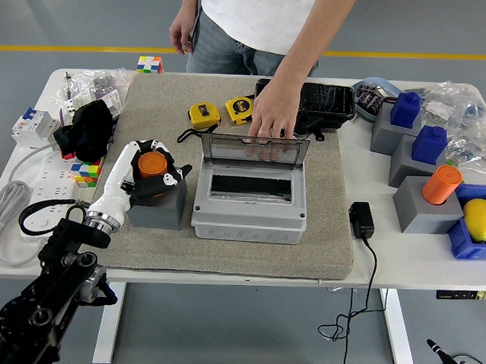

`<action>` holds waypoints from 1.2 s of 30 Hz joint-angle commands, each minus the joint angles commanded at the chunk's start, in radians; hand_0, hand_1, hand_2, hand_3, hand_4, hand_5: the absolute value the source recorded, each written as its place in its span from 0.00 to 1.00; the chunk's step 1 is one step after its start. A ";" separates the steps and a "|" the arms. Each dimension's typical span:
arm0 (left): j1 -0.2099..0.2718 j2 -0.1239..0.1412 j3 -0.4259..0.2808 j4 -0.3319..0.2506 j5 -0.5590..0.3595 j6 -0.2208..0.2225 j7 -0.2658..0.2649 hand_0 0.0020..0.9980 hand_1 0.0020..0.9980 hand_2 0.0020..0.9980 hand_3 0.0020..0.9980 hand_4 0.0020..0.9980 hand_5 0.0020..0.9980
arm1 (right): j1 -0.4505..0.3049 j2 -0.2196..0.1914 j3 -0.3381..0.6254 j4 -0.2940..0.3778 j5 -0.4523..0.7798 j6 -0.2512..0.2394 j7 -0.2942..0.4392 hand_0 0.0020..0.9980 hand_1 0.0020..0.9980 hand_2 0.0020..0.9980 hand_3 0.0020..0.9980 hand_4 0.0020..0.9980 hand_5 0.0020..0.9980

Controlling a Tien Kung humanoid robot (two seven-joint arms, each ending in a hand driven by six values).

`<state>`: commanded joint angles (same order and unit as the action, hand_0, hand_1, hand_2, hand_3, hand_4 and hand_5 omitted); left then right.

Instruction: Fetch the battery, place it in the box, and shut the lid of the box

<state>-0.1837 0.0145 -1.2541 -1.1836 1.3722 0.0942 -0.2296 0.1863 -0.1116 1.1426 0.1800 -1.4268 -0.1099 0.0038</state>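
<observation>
An orange cylindrical battery (152, 164) stands upright in a grey holder block (158, 209) on the left of the beige mat. My left hand (157, 176), on a white forearm, wraps its fingers around the battery from the left and the front. Just right of it sits the grey box (250, 208), and its dark slot is bare. Its clear lid (256, 150) stands open at the far side. A person's hand (271, 117) rests on the lid's top edge and holds it up.
Two yellow tape measures (221, 112) and a black case (326, 102) lie behind the box. Grey blocks with blue batteries (405, 109) and an orange one (442, 185) stand at right, by a blue bin with a lemon (481, 218). A black adapter (361, 220) lies near the mat.
</observation>
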 joint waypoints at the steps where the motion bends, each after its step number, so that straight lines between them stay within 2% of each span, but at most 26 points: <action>1: -0.001 0.001 0.001 -0.002 0.003 0.002 0.001 0.07 0.08 0.13 0.16 0.84 0.00 | 0.000 0.000 -0.001 0.000 0.001 0.000 0.000 0.85 0.79 0.78 0.84 1.00 1.00; 8: -0.003 0.004 0.002 -0.013 0.018 0.018 0.002 0.07 0.08 0.13 0.16 0.83 0.00 | -0.002 0.000 -0.002 0.000 0.001 0.000 0.000 0.85 0.79 0.78 0.84 1.00 1.00; 16: -0.013 0.007 0.011 -0.023 -0.010 0.021 -0.005 0.07 0.07 0.13 0.16 0.83 0.00 | 0.000 -0.001 0.003 0.000 -0.003 0.000 -0.001 0.85 0.79 0.78 0.84 1.00 1.00; 26: -0.052 0.018 -0.007 -0.079 -0.019 0.023 -0.004 0.06 0.07 0.13 0.16 0.83 0.00 | 0.005 0.000 0.004 0.000 -0.001 0.000 0.000 0.85 0.79 0.78 0.84 1.00 1.00; 29: -0.062 0.042 0.000 -0.128 0.038 0.032 0.014 0.06 0.07 0.13 0.16 0.83 0.00 | 0.007 -0.002 0.009 0.000 -0.005 0.000 -0.001 0.85 0.79 0.78 0.84 1.00 1.00; 31: -0.063 0.071 0.019 -0.175 0.111 0.059 0.039 0.06 0.07 0.13 0.16 0.83 0.00 | 0.008 -0.004 0.014 0.000 -0.008 0.000 -0.001 0.85 0.79 0.78 0.84 1.00 1.00; 33: -0.066 0.121 0.055 -0.249 0.202 0.091 0.085 0.06 0.07 0.13 0.16 0.83 0.00 | 0.008 -0.007 0.020 0.000 -0.012 0.000 -0.001 0.85 0.79 0.78 0.84 1.00 1.00; 34: -0.067 0.138 0.067 -0.273 0.241 0.096 0.100 0.06 0.07 0.13 0.16 0.83 0.00 | 0.009 -0.008 0.022 0.000 -0.015 0.000 -0.001 0.85 0.79 0.78 0.84 1.00 1.00; 36: -0.075 0.190 0.116 -0.335 0.326 0.092 0.142 0.06 0.07 0.13 0.16 0.83 0.00 | 0.009 -0.011 0.027 0.000 -0.018 0.000 -0.002 0.85 0.79 0.78 0.84 1.00 1.00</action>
<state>-0.2589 0.2047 -1.1378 -1.5182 1.6979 0.1864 -0.0881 0.1955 -0.1227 1.1694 0.1800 -1.4451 -0.1096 0.0022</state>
